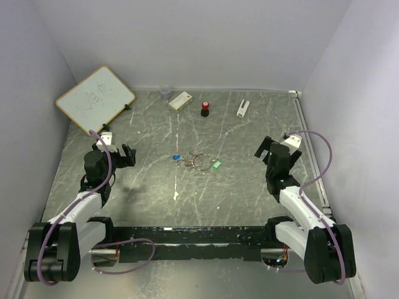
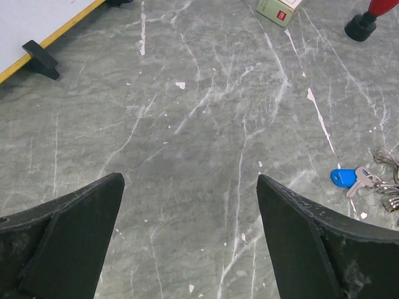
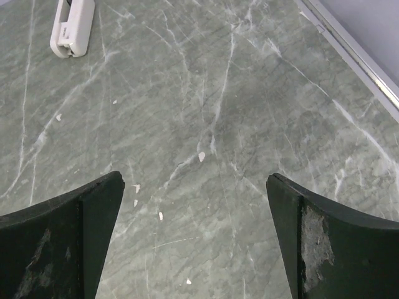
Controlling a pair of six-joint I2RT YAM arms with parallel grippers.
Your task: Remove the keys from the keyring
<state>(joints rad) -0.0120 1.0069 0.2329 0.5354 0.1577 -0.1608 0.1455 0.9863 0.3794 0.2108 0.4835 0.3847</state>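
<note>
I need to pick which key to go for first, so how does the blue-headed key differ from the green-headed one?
The blue-headed key lies left of the keyring, nearer the left gripper; the green-headed key lies right of it, nearer the right gripper. The left wrist camera catches the blue one; neither wrist camera shows the green one. Both lie on the table, untouched.
</note>
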